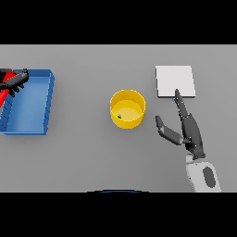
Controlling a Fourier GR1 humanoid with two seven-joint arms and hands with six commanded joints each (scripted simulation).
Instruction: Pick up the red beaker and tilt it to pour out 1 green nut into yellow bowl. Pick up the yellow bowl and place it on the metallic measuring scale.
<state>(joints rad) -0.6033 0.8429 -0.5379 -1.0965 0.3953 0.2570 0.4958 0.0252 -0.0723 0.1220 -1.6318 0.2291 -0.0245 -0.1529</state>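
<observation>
At the far left edge my left hand shows only in part: dark fingers curled round the red beaker, which hangs over the left end of the blue bin. Most of the beaker is cut off by the edge of the view, so I cannot tell how far it leans. It is a plain, smooth red and I can make out no marking on it.

The bin is a rectangular tray with thin upright walls and a flat floor, an even matt blue, lying flat on the grey table.

Near the middle of the table stands the yellow bowl, upright and well apart from the bin. It is round with straight sides, smooth, with a paler floor inside. One small green nut lies on that floor, toward the left wall.

To the right of the bowl, farther back, is the scale, a flat square plate, pale grey and featureless. I see no dial or lettering on it.

My right hand hovers near the bowl's right side, not touching it. The fingers are spread and fairly straight, the longest pointing up toward the front edge of the scale, the thumb reaching left toward the bowl. It holds nothing. Its white and grey forearm comes in from the lower edge.
</observation>
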